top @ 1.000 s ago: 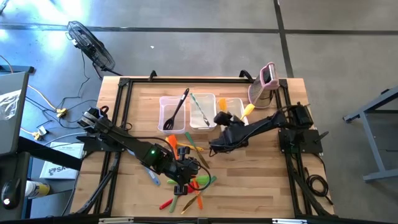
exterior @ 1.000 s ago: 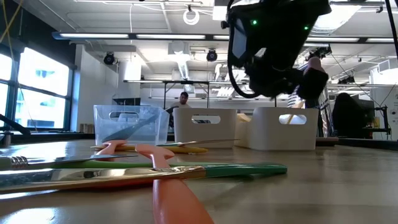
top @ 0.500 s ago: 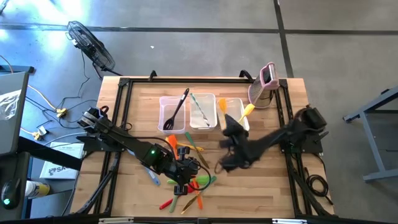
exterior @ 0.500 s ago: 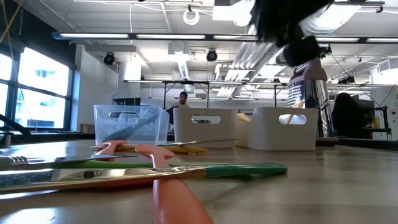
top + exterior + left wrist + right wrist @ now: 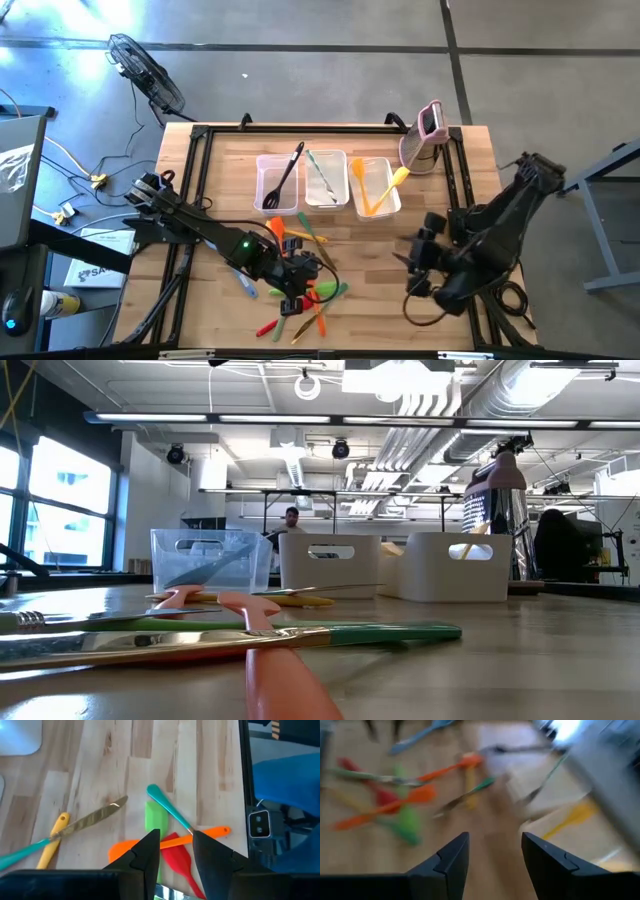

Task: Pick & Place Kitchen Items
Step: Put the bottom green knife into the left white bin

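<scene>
- High view: the right gripper [image 5: 418, 272] has swung away from the three tubs to about 4 o'clock on the table, near its own base. An orange and a yellow utensil now lie in the right tub [image 5: 376, 188], the orange and yellow pair [image 5: 378, 186], so a drop looks just done. The left gripper [image 5: 292, 290] hasn't moved and hangs over the pile of utensils [image 5: 300, 290] at 6 o'clock. A black spatula [image 5: 284, 178] leans in the left tub [image 5: 276, 184].
- Low view: the dark arm that filled the upper part has gone; the tubs, a person far behind them and the near green-handled utensil [image 5: 330, 632] show.
- Left wrist view: its fingers [image 5: 150, 851] stand slightly apart, pinching nothing, above a red spatula [image 5: 176, 858], a green one [image 5: 153, 819] and an orange handle [image 5: 210, 832].
- Right wrist view: blurred with motion; fingers [image 5: 452, 855] spread and empty, the pile [image 5: 395, 805] beyond.
- Judgement: one delivery finished; most utensils remain to be sorted.
</scene>
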Controlling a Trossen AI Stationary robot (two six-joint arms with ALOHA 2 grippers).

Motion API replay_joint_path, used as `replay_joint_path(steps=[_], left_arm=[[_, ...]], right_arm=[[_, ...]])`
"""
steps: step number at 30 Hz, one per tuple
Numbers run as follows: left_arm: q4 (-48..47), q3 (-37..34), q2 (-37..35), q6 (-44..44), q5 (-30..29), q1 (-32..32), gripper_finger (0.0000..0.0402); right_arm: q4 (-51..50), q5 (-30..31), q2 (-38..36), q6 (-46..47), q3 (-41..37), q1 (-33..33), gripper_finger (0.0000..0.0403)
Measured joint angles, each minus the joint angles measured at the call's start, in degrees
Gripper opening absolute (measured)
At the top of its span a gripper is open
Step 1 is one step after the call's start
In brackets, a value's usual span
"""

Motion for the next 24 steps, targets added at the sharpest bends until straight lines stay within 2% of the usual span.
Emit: replay_joint_path(steps=[4, 9, 12, 21, 24], left_arm=[[0.02, 0.00, 0.00, -2.36, 0.43, 0.00, 0.0113], [-0.04, 0.00, 0.00, -2.91, 3.75, 0.00, 0.0113], [-0.01, 0.00, 0.00, -3.74, 6.30, -0.01, 0.0113], [-0.98, 0.00, 0.00, -6.74, 7.92, 0.00, 0.0113], [-3.07, 0.00, 0.00, -8.56, 8.72, 0.00, 0.0113]], right_arm=[[2.46, -8.52, -0.88, 5.08, 0.02, 2.01, 0.0172], [6.46, -14.36, 0.54, 3.15, 0.00, 3.17, 0.0171], [10.70, -16.47, 2.46, -7.18, 0.00, 3.86, 0.0171], [24.09, -18.41, 11.50, -48.50, 0.00, 2.61, 0.0171], [28.30, -21.04, 14.88, -56.29, -0.07, 0.64, 0.0171]])
